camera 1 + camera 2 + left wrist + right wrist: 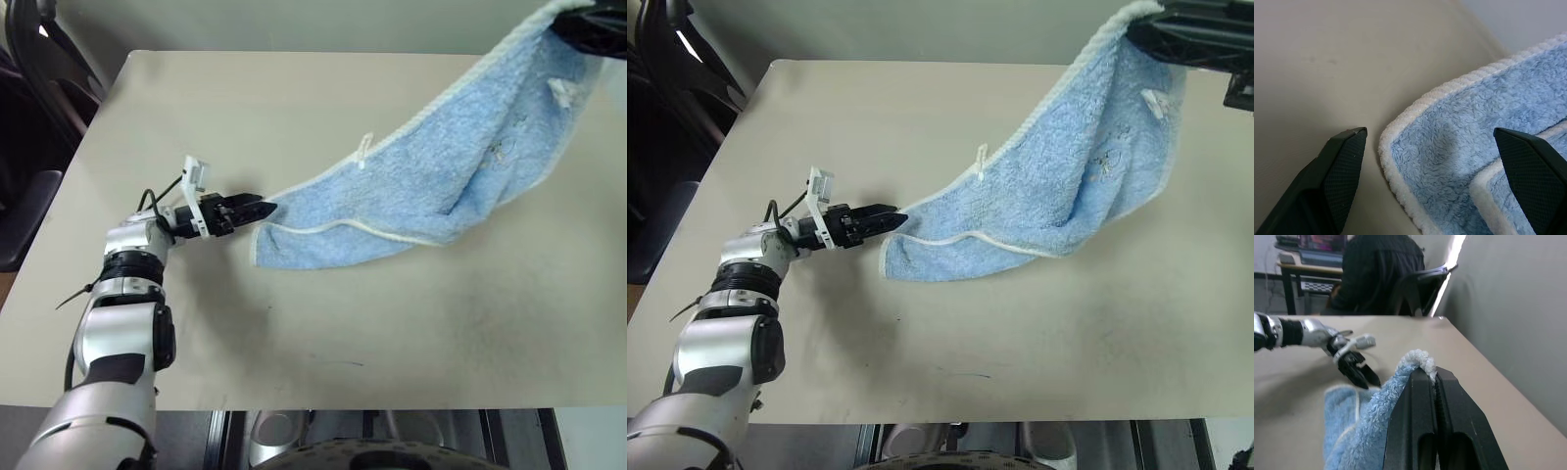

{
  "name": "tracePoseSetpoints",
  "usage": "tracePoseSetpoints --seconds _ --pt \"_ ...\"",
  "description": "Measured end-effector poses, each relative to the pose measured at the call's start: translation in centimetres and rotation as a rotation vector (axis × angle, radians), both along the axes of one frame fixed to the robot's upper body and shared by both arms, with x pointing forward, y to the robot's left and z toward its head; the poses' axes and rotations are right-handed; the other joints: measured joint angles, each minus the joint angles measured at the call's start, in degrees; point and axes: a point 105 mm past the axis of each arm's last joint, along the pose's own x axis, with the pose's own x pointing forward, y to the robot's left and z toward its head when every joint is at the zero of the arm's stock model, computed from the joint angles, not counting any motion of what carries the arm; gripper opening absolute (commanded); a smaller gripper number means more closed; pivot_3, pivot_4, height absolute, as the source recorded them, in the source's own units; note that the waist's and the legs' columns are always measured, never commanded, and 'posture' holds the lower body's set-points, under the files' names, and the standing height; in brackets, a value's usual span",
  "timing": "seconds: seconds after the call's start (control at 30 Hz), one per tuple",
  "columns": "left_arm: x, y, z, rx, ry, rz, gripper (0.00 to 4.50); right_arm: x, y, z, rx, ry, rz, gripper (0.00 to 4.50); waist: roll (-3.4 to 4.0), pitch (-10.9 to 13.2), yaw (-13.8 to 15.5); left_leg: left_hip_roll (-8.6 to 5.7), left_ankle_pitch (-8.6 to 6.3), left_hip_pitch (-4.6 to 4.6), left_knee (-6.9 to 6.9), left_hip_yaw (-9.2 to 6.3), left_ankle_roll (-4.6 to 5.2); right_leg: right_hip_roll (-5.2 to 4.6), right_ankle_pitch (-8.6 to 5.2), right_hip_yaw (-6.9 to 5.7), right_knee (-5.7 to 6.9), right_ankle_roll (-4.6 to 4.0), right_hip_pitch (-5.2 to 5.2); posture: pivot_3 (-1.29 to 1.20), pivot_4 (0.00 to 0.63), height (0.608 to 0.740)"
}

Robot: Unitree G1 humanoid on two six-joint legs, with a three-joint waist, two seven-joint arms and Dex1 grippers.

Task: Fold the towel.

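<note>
On the beige table (323,323), the light blue towel (460,166) rests with its lower, doubled-over end flat while the rest rises slantwise to its far corner, held up in the air. Up there the right gripper (1435,377) has its two black fingers pressed together on that white-corded corner. Low over the tabletop, the left gripper (1430,142) stands with fingers spread wide, straddling the towel's near corner without clamping it.

My left gripper (263,209) reaches out low and near level, fingers (1342,171) spread wide, one either side of the towel (441,176) corner. My right gripper (1435,377) is raised high, clamped tight on the opposite towel corner.
</note>
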Motion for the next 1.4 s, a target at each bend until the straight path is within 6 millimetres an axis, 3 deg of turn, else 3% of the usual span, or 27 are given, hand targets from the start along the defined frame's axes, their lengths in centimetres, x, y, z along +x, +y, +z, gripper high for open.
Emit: tracePoseSetpoints --seconds 0.47,0.57,0.73,0.97,1.13,1.23,1.4 --pt "-0.4 -2.4 -0.1 -0.078 0.035 -0.093 4.5 -0.5 0.6 0.1 -0.002 -0.013 0.012 0.05 0.0 0.0 0.47 -0.07 -0.04 -0.06 0.28 0.05 0.13 -0.09 -0.03 -0.02 0.0 0.16 0.07 0.0 0.15 0.733" --pt "-0.5 -2.4 -0.2 -0.079 0.044 -0.094 3.93 -0.5 0.7 0.1 -0.004 -0.017 0.01 0.0 0.0 0.0 0.45 -0.06 -0.04 -0.06 0.32 0.06 0.13 -0.09 -0.03 -0.02 0.01 0.16 0.07 0.0 0.15 0.733" --pt "-0.6 -2.5 -0.6 -0.062 0.065 -0.102 2.2 -0.6 0.8 0.1 -0.01 -0.024 0.009 0.0 0.0 0.0 0.4 -0.05 -0.04 -0.11 0.4 0.07 0.13 -0.09 -0.02 -0.02 0.03 0.18 0.05 0.0 0.15 0.733" --pt "-0.9 -3.4 -1.0 0.094 -0.045 -0.174 2.2 -0.6 0.8 0.0 -0.017 -0.028 0.008 0.0 0.01 0.0 0.41 -0.05 -0.1 -0.24 0.69 0.06 0.23 -0.09 0.01 -0.03 0.05 0.25 0.04 0.0 0.15 0.733" --pt "-0.7 -4.9 -0.8 0.07 -0.093 -0.181 2.2 -0.7 0.8 -0.2 -0.03 -0.027 0.003 0.0 0.0 0.0 0.51 -0.1 -0.1 -0.34 0.89 0.07 0.39 -0.12 0.13 -0.02 0.01 0.39 0.07 0.0 0.15 0.733" --pt "-0.3 -4.7 0.1 0.021 -0.105 -0.147 2.83 -0.7 0.7 -0.3 -0.039 -0.024 -0.008 0.0 0.0 0.0 0.28 -0.09 -0.09 -0.35 0.87 0.12 0.38 -0.11 0.19 0.01 0.03 0.4 0.04 0.0 0.15 0.733" --pt "0.5 -4.2 2.0 0.028 -0.165 -0.129 4.46 -0.8 0.7 -0.3 -0.038 -0.023 -0.002 0.0 0.0 0.0 0.13 -0.06 -0.08 -0.34 0.85 0.1 0.36 -0.08 0.2 0.0 0.04 0.38 0.02 0.0 0.15 0.733"
